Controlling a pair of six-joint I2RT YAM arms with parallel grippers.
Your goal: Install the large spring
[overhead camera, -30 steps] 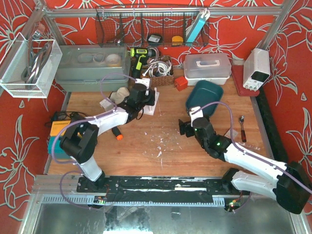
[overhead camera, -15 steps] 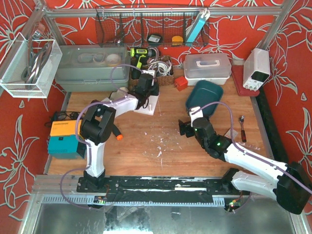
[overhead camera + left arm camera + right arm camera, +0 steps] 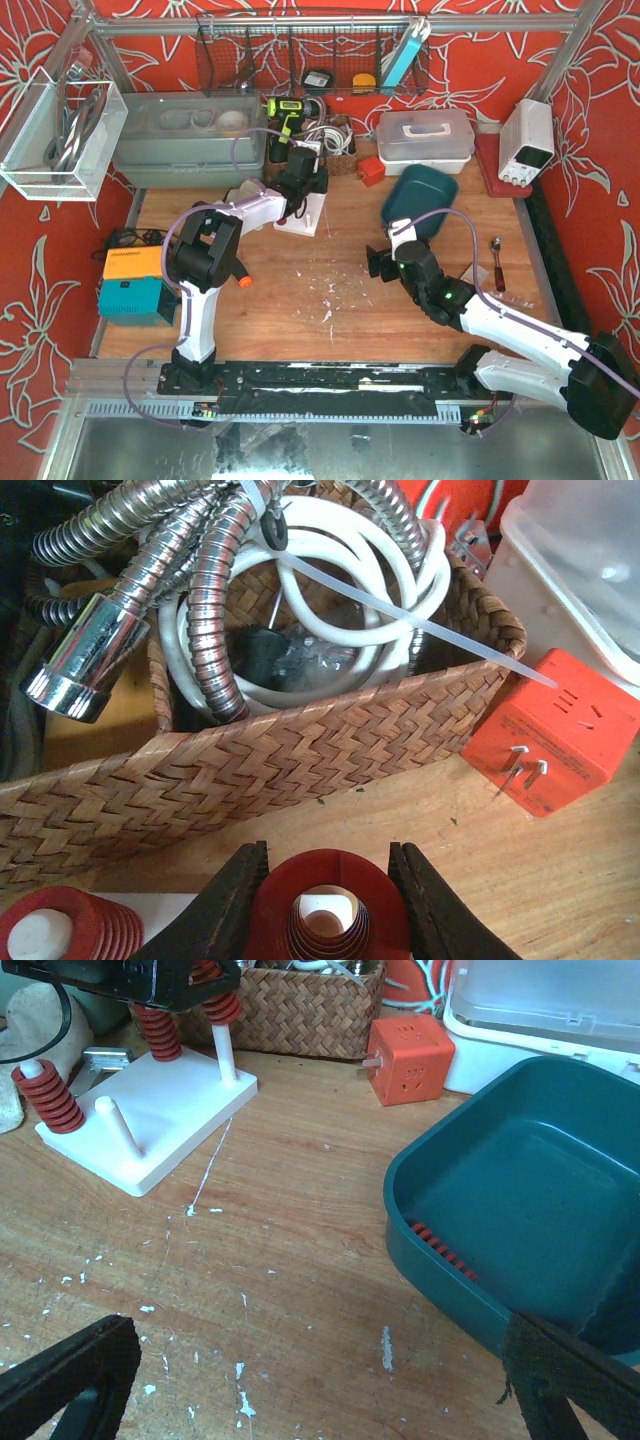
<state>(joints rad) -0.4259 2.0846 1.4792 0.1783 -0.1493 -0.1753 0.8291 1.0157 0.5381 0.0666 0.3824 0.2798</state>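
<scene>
My left gripper is shut on the large spring, a red coil held upright. Through its bore I see a white peg of the white base. In the right wrist view this spring sits around the top of a tall peg, under the left gripper. Another red spring stands on a peg just left of it. A third one stands at the base's near-left corner, next to a bare peg. My right gripper hangs open over the bare wood, apart from the base.
A wicker basket of metal hoses stands right behind the base, with an orange plug cube and a clear plastic box to its right. A teal bin holding a small red spring is beside my right gripper. A spoon lies further right.
My left arm has moved a little back and down with the spring, over the base's rear near the basket. The right arm has not moved.
</scene>
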